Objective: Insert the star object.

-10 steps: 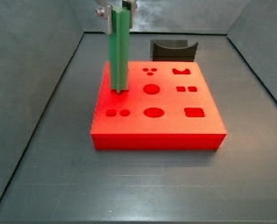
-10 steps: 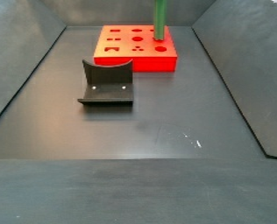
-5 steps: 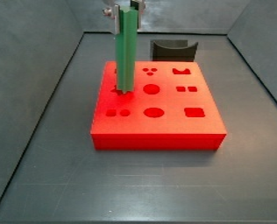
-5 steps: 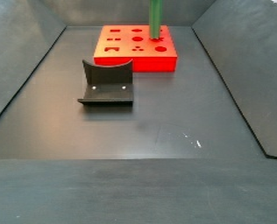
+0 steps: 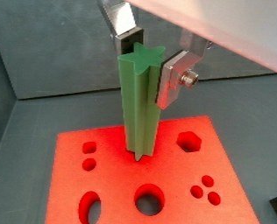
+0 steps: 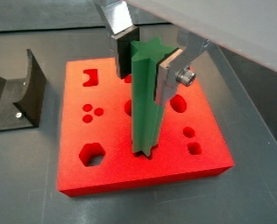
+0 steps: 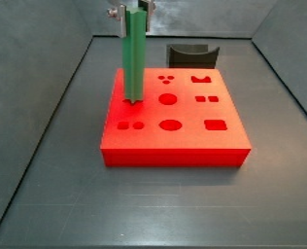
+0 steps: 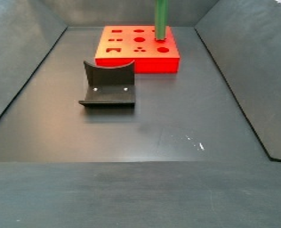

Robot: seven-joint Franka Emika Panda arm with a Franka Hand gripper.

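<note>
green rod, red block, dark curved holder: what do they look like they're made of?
Star object, held upright in the gripper with its lower end at the block: probably plastic, uniform bright green, matte with a soft sheen, crisp star-shaped end.
Red block: likely plastic or dense foam, flat matte, clean-cut holes.
Curved holder: dark grey, dull; plastic or painted metal, cannot tell.

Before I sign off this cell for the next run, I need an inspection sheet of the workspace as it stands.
Surface: dark grey floor, a few pale specks, otherwise bare.
Job's things: star object upright, its lower end at a hole in the red block; how deep it sits cannot be told.
Clutter: dark grey curved holder, standing apart from the block.
Tool: gripper above the block, shut on the star object near its top.
Cables: nothing seen.
Surroundings: grey walls around the floor.
</note>
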